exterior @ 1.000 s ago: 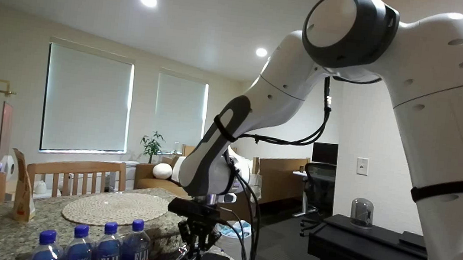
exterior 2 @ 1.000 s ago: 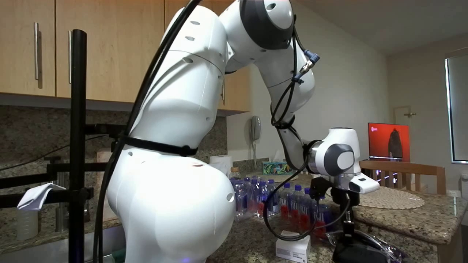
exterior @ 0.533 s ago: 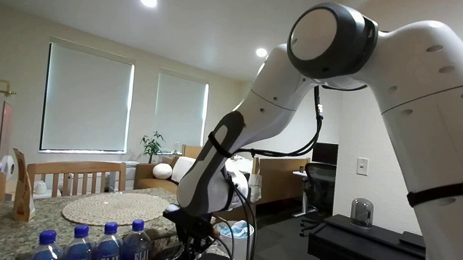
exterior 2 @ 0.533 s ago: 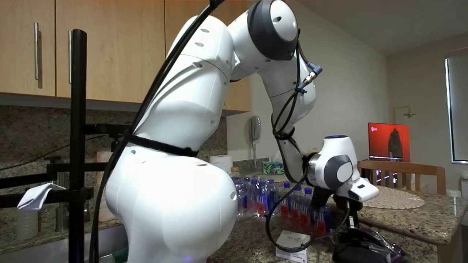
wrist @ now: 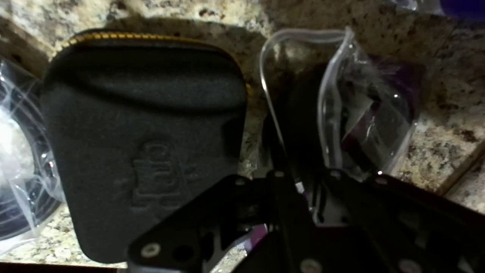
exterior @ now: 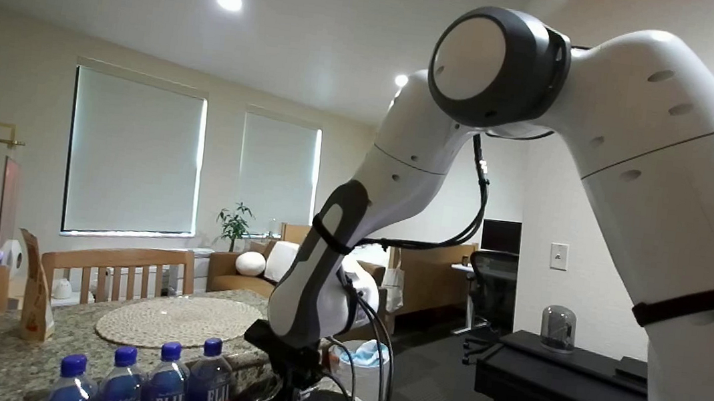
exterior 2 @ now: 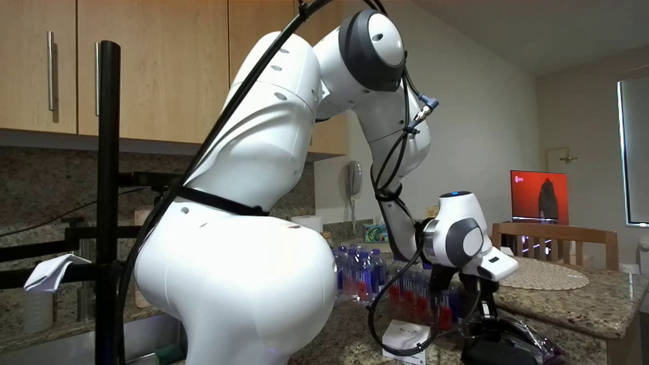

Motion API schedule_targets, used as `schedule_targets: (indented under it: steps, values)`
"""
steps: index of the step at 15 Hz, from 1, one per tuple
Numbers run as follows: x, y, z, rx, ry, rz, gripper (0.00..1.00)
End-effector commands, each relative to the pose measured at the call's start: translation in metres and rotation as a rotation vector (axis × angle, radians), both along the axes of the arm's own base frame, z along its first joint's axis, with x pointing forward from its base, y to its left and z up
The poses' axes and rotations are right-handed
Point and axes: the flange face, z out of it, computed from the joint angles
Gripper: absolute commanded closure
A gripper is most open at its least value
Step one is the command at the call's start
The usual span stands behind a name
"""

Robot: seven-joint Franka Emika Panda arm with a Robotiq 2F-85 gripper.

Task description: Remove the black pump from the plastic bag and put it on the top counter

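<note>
A: Step shown?
B: Apparently extraction: the tool (wrist: 306, 178) stands at the open plastic bag (wrist: 333, 113); the black pump (wrist: 301, 110), presumably, shows dark inside; whether the tool is apart or clamped cannot be made out.
A: Next?
B: Sure hold, then withdrawal toward the top counter (exterior 2: 563, 309).

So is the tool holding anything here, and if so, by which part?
Cannot be told: the tool is at the open plastic bag, but darkness there hides any grip.
</note>
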Motion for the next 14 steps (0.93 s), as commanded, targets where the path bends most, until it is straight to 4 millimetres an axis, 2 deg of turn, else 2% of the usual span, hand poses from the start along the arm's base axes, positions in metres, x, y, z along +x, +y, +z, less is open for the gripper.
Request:
schedule_targets:
  steps: [1, 2, 3, 8, 10, 14]
  values:
    - [-0.012, 0.01, 0.021, -0.021, -0.018, 0.025, 0.97]
    - [-0.012, 0.011, 0.025, -0.031, -0.025, 0.03, 0.98]
    - [-0.011, 0.013, 0.027, -0.037, -0.02, 0.037, 0.94]
    - [-0.011, 0.017, 0.035, -0.047, 0.003, 0.058, 0.89]
    - [-0.011, 0.014, 0.036, -0.05, 0.007, 0.057, 0.94]
    - [-0.005, 0.01, 0.028, -0.084, -0.066, 0.024, 0.94]
